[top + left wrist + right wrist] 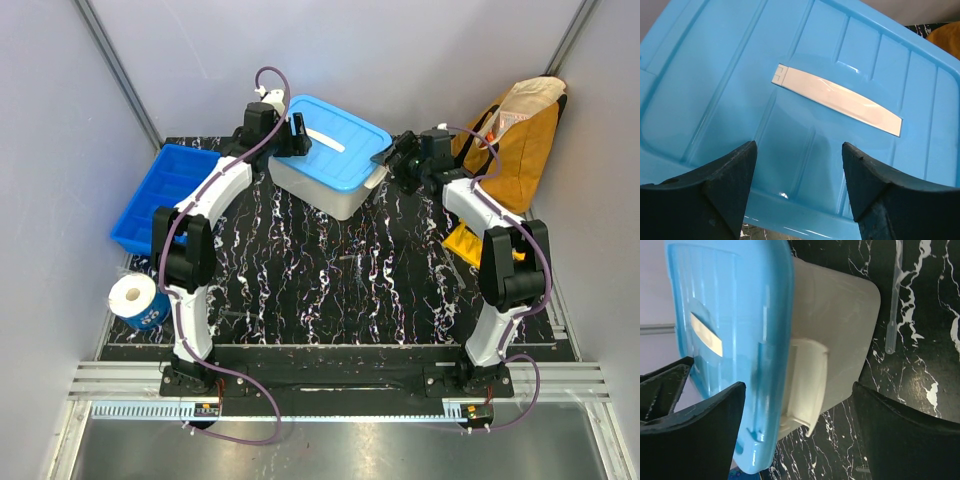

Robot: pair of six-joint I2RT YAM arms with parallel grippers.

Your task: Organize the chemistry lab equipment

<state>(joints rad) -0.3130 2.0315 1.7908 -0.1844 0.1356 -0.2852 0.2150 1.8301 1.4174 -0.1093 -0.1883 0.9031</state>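
Meanwhile, the white tub's glossy ribbed blue lid is framed by left gripper and right gripper, jaws wide, empty; a thin clear tube is seen on the marbled table nearby

Pale grey walls close in a black, white-veined table — metal rails line its near edge.

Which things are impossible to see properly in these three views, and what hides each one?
Inside of the white plastic tub: all views, its closed blue plastic lid covers it.
Thin transparent tube: right wrist view, top edge cuts it off.
Blue divided plastic tray: top view, left arm covers one corner.
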